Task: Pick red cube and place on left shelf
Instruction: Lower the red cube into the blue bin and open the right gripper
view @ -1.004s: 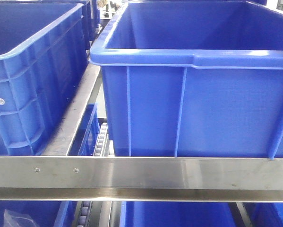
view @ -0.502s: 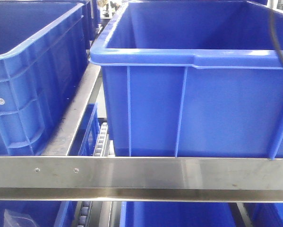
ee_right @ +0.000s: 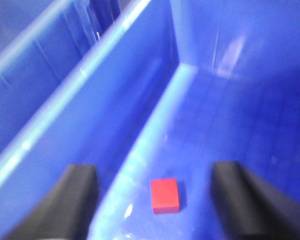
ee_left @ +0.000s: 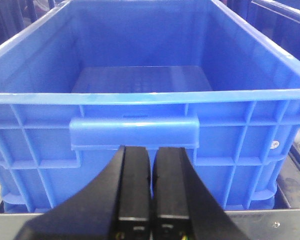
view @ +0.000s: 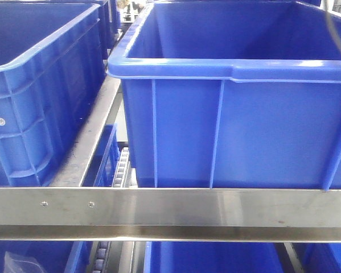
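Red cube (ee_right: 165,195) lying flat on the floor of a blue bin (ee_right: 114,90), close to the bin's long left wall and roughly level with the fingertips in the right wrist view. Right gripper (ee_right: 155,192) spread wide, its two dark fingers (ee_right: 72,197) standing at either side of the frame with the cube between them, nearer the right one and touching neither. Whole view blurred (edges of cube and bin wall smeared), so height above the floor impossible to judge.

Left gripper (ee_left: 151,165) drawn together, the two black fingers (ee_left: 134,185) side by side with only a thin slit between, holding nothing. Poised in front of a second blue crate (ee_left: 39,150), aimed at the handle lip (ee_left: 134,131) on its near wall; tips just below that lip, contact not clear. Inside of this crate bare as far as visible: ribbed floor, smooth walls.

From the front view: large blue bin (view: 233,131) sitting on a steel shelf rail (view: 170,207), another blue bin to its left (view: 39,96), a metal divider strip (view: 93,133) running back between them. More blue containers on the level underneath, along with a row of rollers (view: 120,168) glimpsed in the gap. Thin dark cable (view: 336,34) curving down at the upper right edge. Neither gripper nor cube seen from this angle.
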Controlling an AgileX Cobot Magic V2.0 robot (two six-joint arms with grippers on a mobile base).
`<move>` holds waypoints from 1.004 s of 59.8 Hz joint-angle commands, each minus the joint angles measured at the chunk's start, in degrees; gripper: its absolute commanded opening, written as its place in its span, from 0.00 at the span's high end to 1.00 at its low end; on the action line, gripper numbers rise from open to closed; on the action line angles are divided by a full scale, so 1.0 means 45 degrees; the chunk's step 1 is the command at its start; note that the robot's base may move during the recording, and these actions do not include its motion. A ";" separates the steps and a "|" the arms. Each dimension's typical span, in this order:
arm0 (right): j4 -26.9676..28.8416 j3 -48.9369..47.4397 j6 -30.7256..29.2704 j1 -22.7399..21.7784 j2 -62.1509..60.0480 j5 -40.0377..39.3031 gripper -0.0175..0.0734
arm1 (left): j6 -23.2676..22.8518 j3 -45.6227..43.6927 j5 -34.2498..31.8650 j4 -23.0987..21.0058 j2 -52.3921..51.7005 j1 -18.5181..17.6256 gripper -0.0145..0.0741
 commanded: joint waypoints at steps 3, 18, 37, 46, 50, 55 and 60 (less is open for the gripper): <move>0.0062 0.0284 -0.0082 0.0008 -0.1638 -0.1161 0.63 | -0.0011 0.0294 -0.1117 -0.0038 -0.0204 -0.0082 0.72; 0.0062 0.2839 -0.0082 0.0008 -0.4730 -0.2974 0.75 | -0.0011 0.0294 -0.1117 -0.0038 -0.0204 -0.0082 0.72; 0.0062 0.3649 -0.0082 0.0008 -0.5924 -0.3729 0.75 | -0.0011 0.0294 -0.1117 -0.0038 -0.0204 -0.0082 0.72; 0.0062 0.3649 -0.0082 0.0008 -0.5725 -0.3700 0.75 | -0.0011 0.0294 -0.1117 -0.0038 -0.0204 -0.0082 0.72; 0.0062 0.3649 -0.0082 0.0008 -0.5725 -0.3672 0.75 | -0.0011 0.0294 -0.1117 -0.0038 -0.0204 -0.0082 0.72; 0.0062 0.3649 -0.0082 0.0008 -0.5725 -0.3687 0.75 | -0.0011 0.0294 -0.1117 -0.0038 -0.0204 -0.0082 0.72; 0.0062 0.3649 -0.0082 0.0008 -0.5725 -0.3729 0.75 | -0.0011 0.0294 -0.1117 -0.0038 -0.0204 -0.0082 0.72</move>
